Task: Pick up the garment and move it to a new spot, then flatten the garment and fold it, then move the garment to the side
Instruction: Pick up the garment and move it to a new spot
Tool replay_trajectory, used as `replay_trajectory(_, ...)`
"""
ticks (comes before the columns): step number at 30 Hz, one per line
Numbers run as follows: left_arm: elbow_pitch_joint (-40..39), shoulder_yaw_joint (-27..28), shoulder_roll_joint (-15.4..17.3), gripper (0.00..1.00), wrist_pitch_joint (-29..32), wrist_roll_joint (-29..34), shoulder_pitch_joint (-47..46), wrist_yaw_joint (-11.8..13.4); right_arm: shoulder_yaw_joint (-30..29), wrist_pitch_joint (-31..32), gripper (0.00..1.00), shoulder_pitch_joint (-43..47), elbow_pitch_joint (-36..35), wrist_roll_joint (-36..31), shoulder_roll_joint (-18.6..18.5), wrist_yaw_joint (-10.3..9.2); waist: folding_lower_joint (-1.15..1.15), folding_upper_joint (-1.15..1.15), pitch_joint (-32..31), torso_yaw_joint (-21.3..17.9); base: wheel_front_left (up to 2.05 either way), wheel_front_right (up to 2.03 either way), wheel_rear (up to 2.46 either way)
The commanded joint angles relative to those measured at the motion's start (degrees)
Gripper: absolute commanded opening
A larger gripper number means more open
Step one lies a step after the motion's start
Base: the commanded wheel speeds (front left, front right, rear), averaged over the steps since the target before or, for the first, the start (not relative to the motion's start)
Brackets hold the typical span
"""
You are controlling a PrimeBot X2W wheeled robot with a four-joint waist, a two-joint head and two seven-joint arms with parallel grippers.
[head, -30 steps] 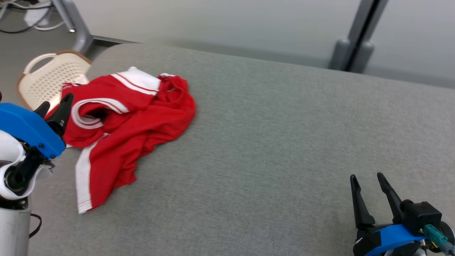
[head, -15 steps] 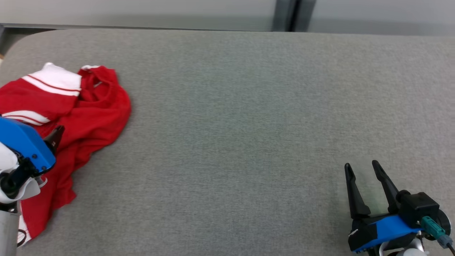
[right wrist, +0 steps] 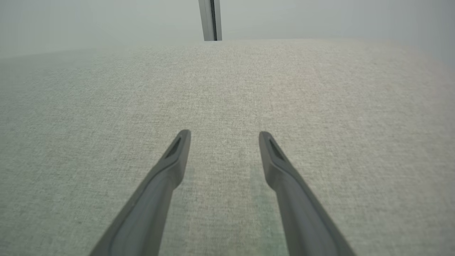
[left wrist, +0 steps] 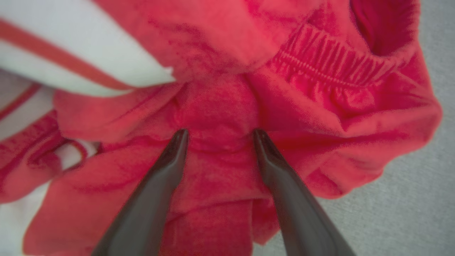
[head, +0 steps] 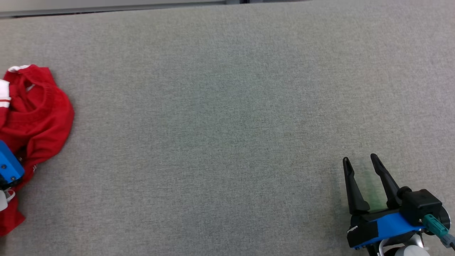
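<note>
Worktop: you are looking down on a broad worktop (head: 227,117) covered in grey woven fabric, flat and matte, with a fine, even weave.
Far edge: in your head view the fabric ends at a pale grey strip (head: 106,8) running along the top, with a darker line just below it.
Wall: beyond that edge, your right wrist view gives you a plain pale grey-green wall (right wrist: 89,21).
Post: a narrow grey upright post (right wrist: 210,19) with a dark slot stands against that wall.
Light: soft and even across the fabric.
</note>
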Motion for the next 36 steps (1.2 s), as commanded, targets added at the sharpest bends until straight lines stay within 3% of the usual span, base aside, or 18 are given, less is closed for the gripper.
replay_trajectory(1, 0.81, -0.05, -0.23, 1.0, 1.46, -0.7, 0.4, 0.77, -0.18, -0.26, 1.0, -0.77, -0.31, 0.4, -0.19, 0.03, 0.0, 0.0, 1.6, -1.33, 0.0, 0.0, 0.0)
replay_trajectory(2, 1.19, -0.14, -0.59, 0.93, 2.61, -1.07, 0.65, 1.24, -0.26, -0.36, 1.0, -1.0, -0.31, 0.41, -0.19, 0.03, 0.0, 0.0, 1.87, -1.44, 0.0, 0.0, 0.0)
replay_trajectory(3, 1.47, -0.39, -0.98, 0.71, 4.11, -1.62, 1.0, 1.43, -0.36, -0.43, 1.0, -1.15, -0.22, 0.4, -0.18, 0.03, 0.0, 0.0, 1.99, -1.48, 0.0, 0.0, 0.0)
replay_trajectory(4, 1.32, -0.56, -1.51, 0.4, 4.84, -1.97, 1.18, 1.69, -0.52, -0.46, 1.0, -1.19, -0.1, 0.47, -0.19, 0.03, 0.0, 0.0, 2.01, -1.46, 0.0, 0.0, 0.0)
replay_trajectory(6, 0.51, -0.82, -1.79, 0.0, 4.63, -1.85, 1.1, 1.94, -0.83, -0.63, 1.0, -1.33, 0.13, 0.73, -0.18, 0.03, 0.0, 0.0, 1.78, -1.22, 0.0, 0.0, 0.0)
replay_trajectory(11, -2.24, -0.63, -1.25, 0.0, 2.68, -1.08, -0.37, 1.63, -0.88, -1.1, 1.0, -1.85, 0.97, 1.41, -0.18, 0.03, 0.0, 0.0, -0.74, 0.38, 0.0, 0.0, 0.0)
replay_trajectory(18, -5.95, -0.63, -0.33, 0.0, -0.4, -0.76, -3.44, -0.69, -0.73, -1.84, 1.0, -2.15, 3.06, 2.26, -0.2, 0.03, 0.0, 0.0, -7.41, 3.05, 0.0, 0.0, 0.0)
replay_trajectory(28, -14.77, -1.55, 0.81, 0.0, -0.61, -0.7, -7.25, -3.46, -1.91, -2.47, 1.0, 0.9, 5.96, 3.0, -0.2, 0.03, 0.0, 0.0, -16.78, 2.84, 0.0, 0.0, 0.0)
replay_trajectory(36, -22.1, -5.63, -4.33, 0.0, -2.01, -1.64, -11.81, -5.81, -2.81, -1.91, 1.0, 2.34, 5.82, 2.85, -0.21, 0.03, 0.0, 0.0, -21.17, 0.41, 0.0, 0.0, 0.0)
